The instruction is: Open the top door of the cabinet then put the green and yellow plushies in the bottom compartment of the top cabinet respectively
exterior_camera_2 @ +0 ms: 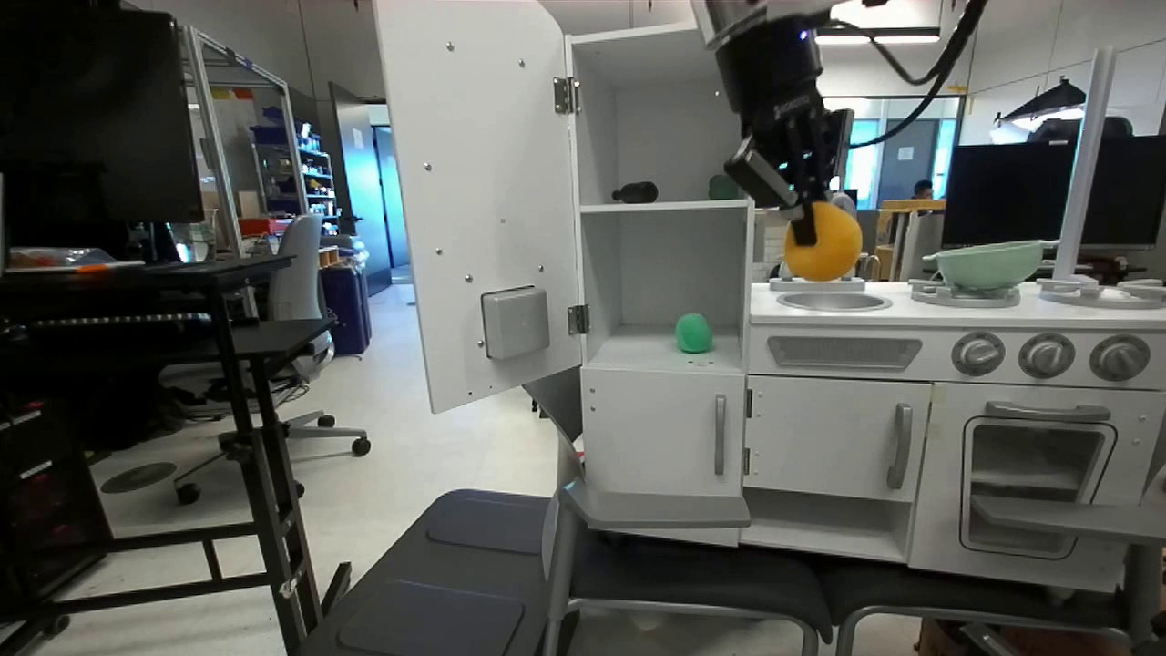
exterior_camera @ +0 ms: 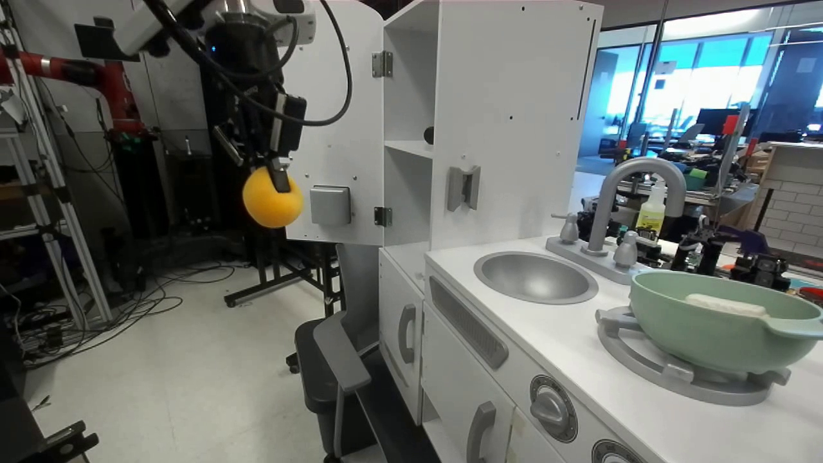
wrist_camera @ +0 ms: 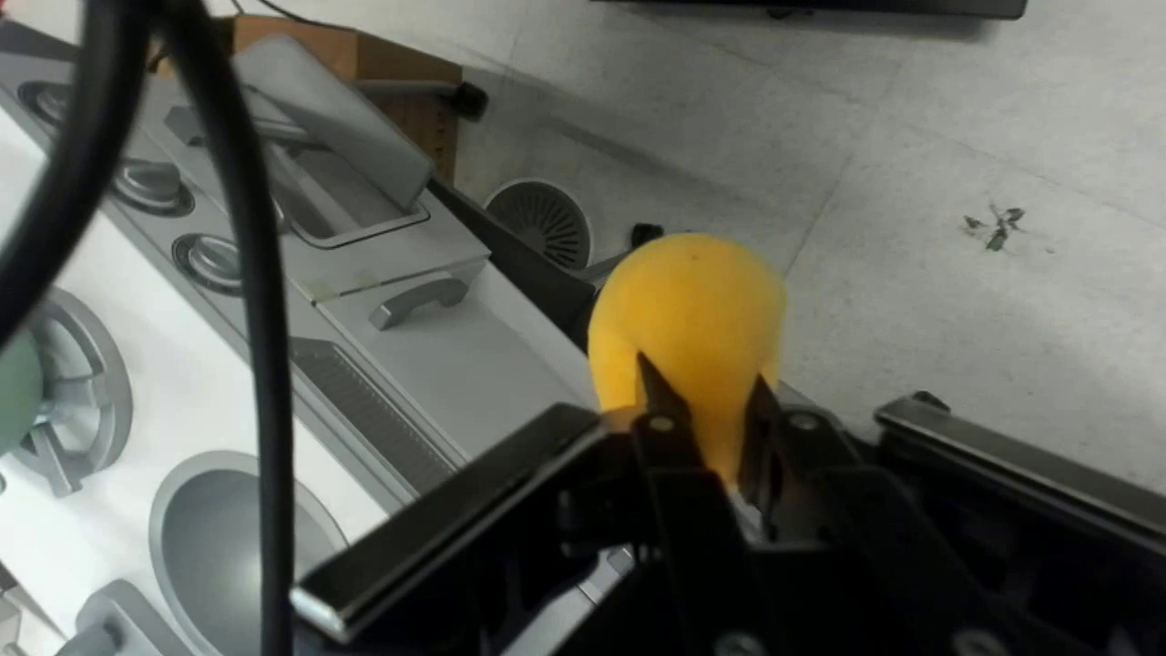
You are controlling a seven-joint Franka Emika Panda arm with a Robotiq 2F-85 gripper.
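My fingers (exterior_camera: 279, 176) are pinching the yellow plushie (exterior_camera: 270, 203), which hangs in the air out in front of the cabinet (exterior_camera: 514, 64); in an exterior view it shows above the sink (exterior_camera_2: 833, 302), to one side of the bottom compartment (exterior_camera_2: 669, 264). The green plushie (exterior_camera_2: 694, 333) already sits inside there, and the top door (exterior_camera_2: 487, 182) is swung wide, so I judge that only this carry is left.

The entry worries me. Turning in too early could knock the plushie on the front edge of the side wall (exterior_camera: 521, 161); arriving high could jam it against the shelf board (exterior_camera_2: 663, 208). My grip is on just one end of something soft-looking and round, so a bump may squeeze it loose onto the floor (exterior_camera: 193, 373). Letting go with it pressed on the green one could roll either back out.

A dark bottle-shaped thing (exterior_camera_2: 635, 192) and a dark green object (exterior_camera_2: 724, 188) rest on that board, and a high approach could sweep them off. The black cable (exterior_camera: 350, 77) loops across the door in an exterior view and might snag; how near it is, I can't tell. Along the white table (exterior_camera: 566, 334) are the tap (exterior_camera: 604, 206) and pale green bowl (exterior_camera: 707, 334); a chair (exterior_camera_2: 701, 569) stands low before the lower doors (exterior_camera_2: 656, 428).
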